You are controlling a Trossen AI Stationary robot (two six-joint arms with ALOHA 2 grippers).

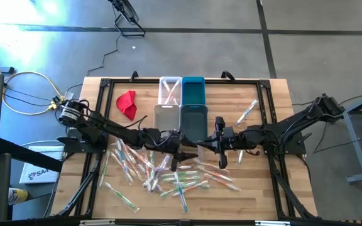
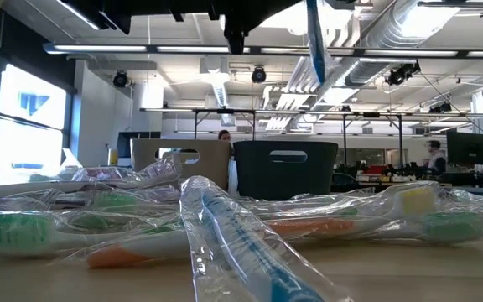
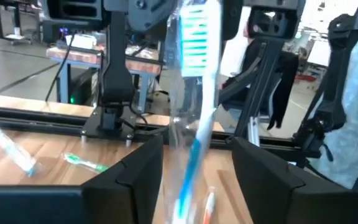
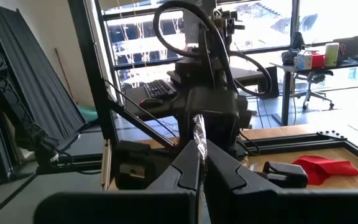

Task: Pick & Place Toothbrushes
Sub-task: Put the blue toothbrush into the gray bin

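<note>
**Blue toothbrush between two grippers at table centre**

Nearest us in the low view: a heap of wrapped toothbrushes [image 2: 250, 222] fills the bottom half of the frame, blue, orange and green handles under crinkled clear plastic. From above we see the same scatter [image 1: 168, 172] across the lower middle of the table [image 1: 275, 100], with two stray brushes [image 1: 247, 112] at right of centre.

Above the heap the two grippers meet nose to nose at the middle of the high view. The right gripper [image 4: 202, 165] has its fingers pressed together on the wrapper of a blue toothbrush [image 3: 194, 93], which hangs upright between the arms. The left gripper [image 3: 197, 155] has its fingers apart on either side of the brush's lower part; we cannot tell if they touch it.

Farther back, four bins sit in a block at upper centre: a grey bin [image 1: 166, 115] and dark bin [image 1: 194, 119] in front, a clear bin [image 1: 170, 90] and a teal bin [image 1: 193, 89] behind. The clear one holds a few toothbrushes; we cannot make out the others' contents. A red cloth [image 1: 127, 102] lies to their left.

Bare wood shows along the table's left and right edges and in the upper right corner.
</note>
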